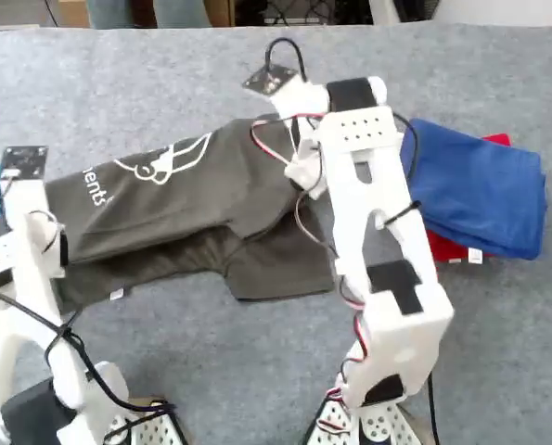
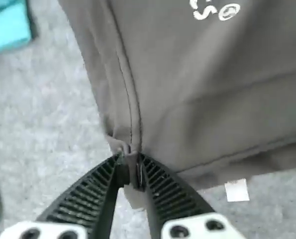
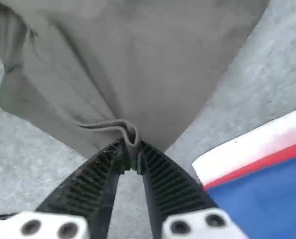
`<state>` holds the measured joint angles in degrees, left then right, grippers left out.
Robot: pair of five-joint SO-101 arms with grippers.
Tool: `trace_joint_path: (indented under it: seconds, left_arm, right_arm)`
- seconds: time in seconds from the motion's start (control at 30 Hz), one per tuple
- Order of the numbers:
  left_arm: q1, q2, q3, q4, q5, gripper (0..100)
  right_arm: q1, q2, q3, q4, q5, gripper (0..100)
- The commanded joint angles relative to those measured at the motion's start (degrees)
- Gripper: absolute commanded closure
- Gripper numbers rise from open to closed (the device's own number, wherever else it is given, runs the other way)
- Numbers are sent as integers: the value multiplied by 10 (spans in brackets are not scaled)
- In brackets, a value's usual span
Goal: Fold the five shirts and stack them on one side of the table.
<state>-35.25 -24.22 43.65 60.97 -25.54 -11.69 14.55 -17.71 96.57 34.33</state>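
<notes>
Btwn L gripper (image 2: 131, 167) & R gripper (image 3: 131, 153): grey shirt (image 1: 183, 199), pinched.

Brown box-like shape (image 1: 70, 11) at the far edge, black wire frame (image 1: 299, 9) farther along

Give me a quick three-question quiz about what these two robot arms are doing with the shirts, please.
1. True or false: the left fingers are shut on an edge of the grey shirt.
2. What lies under the folded blue shirt? A) a red shirt B) a towel C) bare table only
3. Fill in: the right fingers pinch the ___ shirt.
Key: 1 true; 2 A; 3 grey.
</notes>
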Motion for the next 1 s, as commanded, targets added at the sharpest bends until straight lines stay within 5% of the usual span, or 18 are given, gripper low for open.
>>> trace_joint_path:
  seconds: [0.0, 0.33, 0.83, 0.97]
  left_arm:
    - [-14, -25, 11, -5, -11, 971]
    - [-88, -24, 27, -4, -110, 971]
    - [-32, -24, 77, 22, -120, 971]
    - [-38, -25, 102, 28, -189, 971]
  right_arm:
    - [5, -87, 93, -42, 15, 985]
    - [-7, -224, 325, -133, 15, 985]
    - [29, -246, 420, -190, 14, 985]
    - [28, -246, 420, -193, 14, 985]
